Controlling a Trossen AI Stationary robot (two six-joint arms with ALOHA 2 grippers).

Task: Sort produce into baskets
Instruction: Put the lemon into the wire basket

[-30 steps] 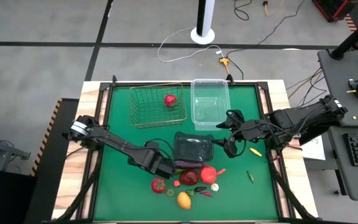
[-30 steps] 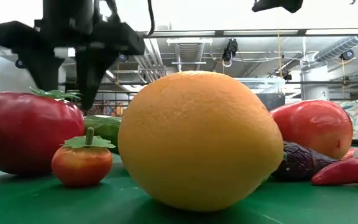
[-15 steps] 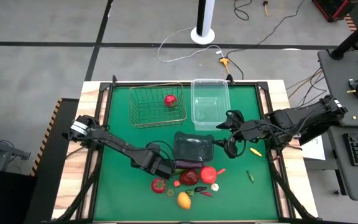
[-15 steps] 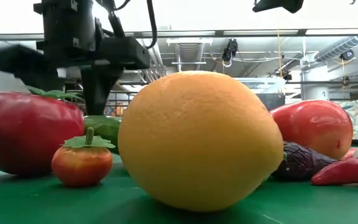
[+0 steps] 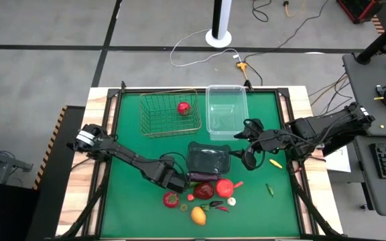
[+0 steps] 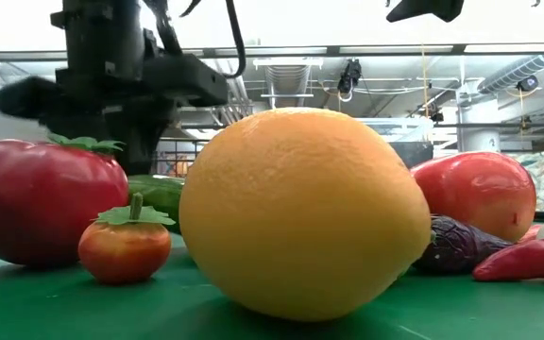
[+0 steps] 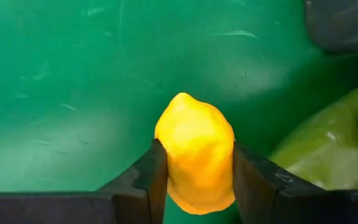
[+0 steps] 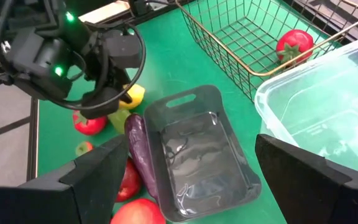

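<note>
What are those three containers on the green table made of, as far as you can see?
The wire basket looks like metal: thin brassy rods in an open grid. The clear tub seems to be plastic: see-through walls, a soft sheen and rounded corners. The dark tray is probably smoky plastic: glossy, with reflections and a moulded handle slot.

The lemon's (image 7: 195,157) lower end is visible between the left end effector's (image 7: 194,180) fingers (cucumber (image 7: 328,146) beside it cut off by the edge).

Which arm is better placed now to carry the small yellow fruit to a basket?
Left: the left gripper is shut on the yellow fruit. The right gripper hangs open beside the dark tray.
</note>
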